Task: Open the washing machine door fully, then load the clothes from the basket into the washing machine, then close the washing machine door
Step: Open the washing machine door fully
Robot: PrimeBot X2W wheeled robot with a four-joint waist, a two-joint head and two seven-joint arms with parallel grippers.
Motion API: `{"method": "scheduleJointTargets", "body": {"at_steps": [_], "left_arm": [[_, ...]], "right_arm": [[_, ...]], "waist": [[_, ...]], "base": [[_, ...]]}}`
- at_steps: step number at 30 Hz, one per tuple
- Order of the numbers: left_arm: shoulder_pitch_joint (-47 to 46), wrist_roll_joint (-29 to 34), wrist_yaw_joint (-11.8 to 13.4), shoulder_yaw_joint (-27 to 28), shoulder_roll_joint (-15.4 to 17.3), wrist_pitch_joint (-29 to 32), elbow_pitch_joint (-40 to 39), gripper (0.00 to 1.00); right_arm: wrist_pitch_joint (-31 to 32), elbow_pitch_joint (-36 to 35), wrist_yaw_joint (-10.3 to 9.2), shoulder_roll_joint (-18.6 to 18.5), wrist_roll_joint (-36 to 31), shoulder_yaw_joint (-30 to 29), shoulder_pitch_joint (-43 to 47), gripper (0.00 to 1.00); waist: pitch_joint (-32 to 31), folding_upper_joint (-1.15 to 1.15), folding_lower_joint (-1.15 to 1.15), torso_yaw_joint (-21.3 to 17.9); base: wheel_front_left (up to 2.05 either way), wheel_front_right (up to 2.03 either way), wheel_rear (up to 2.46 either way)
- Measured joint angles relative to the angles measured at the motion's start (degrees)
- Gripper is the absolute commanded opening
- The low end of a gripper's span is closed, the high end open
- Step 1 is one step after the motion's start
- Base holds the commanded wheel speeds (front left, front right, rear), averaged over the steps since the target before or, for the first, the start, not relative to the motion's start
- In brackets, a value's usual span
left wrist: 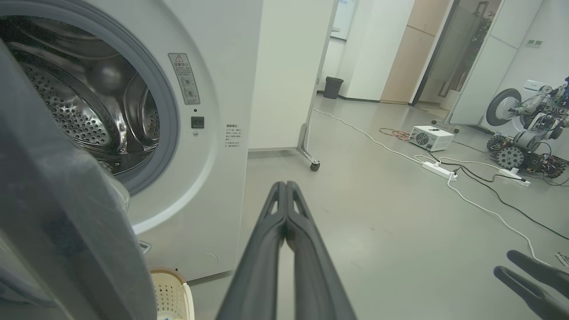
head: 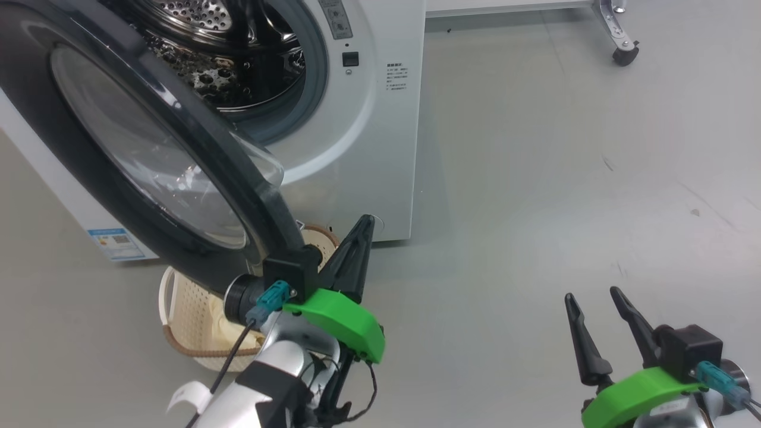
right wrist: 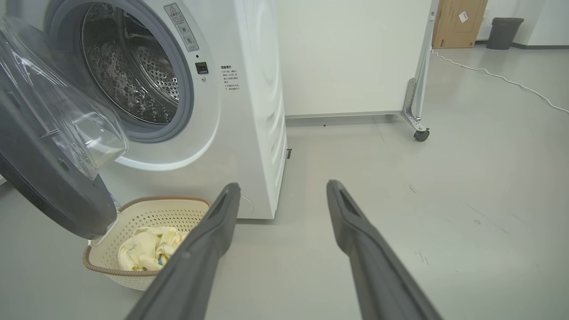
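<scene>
The washing machine door (head: 137, 148) is swung open, its lower rim just left of the left gripper (head: 365, 223), whose fingers are pressed together (tip against tip). Beneath the door sits the basket (right wrist: 146, 211) holding the clothes (right wrist: 146, 249). The right gripper (head: 593, 293), fingers apart, hangs well right.

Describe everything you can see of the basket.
The basket is a small rectangular cream plastic tub with perforated walls, a brown woven-look rim and a white side handle. It stands upright on the grey floor just before the washing machine, under the open washing machine door. The clothes, pale yellow, lie bundled inside. Whether the door touches it cannot be told.
</scene>
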Motion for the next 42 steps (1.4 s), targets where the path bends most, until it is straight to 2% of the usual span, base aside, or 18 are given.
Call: {"method": "scheduleJointTargets", "body": {"at_steps": [4, 5, 16, 32, 42], "left_arm": [[-2.1, -1.8, 1.2, -0.4, 0.0, -1.9, 6.6, 0.00], [-4.7, -3.4, 2.1, 0.3, -0.1, -5.6, 14.9, 0.00], [-7.4, -6.2, 2.1, 1.6, -0.9, -8.9, 23.2, 0.00], [-7.4, -6.0, 2.0, 1.1, -1.9, -10.0, 23.1, 0.00], [-4.3, -4.0, 2.2, 1.4, -1.0, -10.0, 18.5, 0.00]], "right_arm": [[0.0, 0.4, 0.01, 0.0, 0.0, 0.0, 0.0, 1.00], [0.0, 0.6, 0.01, 0.0, 0.1, 0.0, -0.1, 1.00], [0.0, 0.8, 0.01, 0.0, 0.5, -0.1, -0.1, 1.00], [0.0, 0.8, 0.01, 0.0, 0.6, -1.1, -0.1, 1.00], [0.0, 0.9, 0.01, 0.0, 0.6, -1.7, -0.2, 1.00]], "waist": [[0.2, 0.00, 0.00, -0.5], [0.4, 0.00, 0.00, -1.1], [0.8, 0.00, 0.00, -0.7], [1.7, 0.00, 0.00, 1.9], [1.7, 0.00, 0.00, 4.2]], "base": [[0.00, 0.00, 0.00], [0.00, 0.00, 0.00], [0.00, 0.00, 0.00], [0.00, 0.00, 0.00], [0.00, 0.00, 0.00]]}}
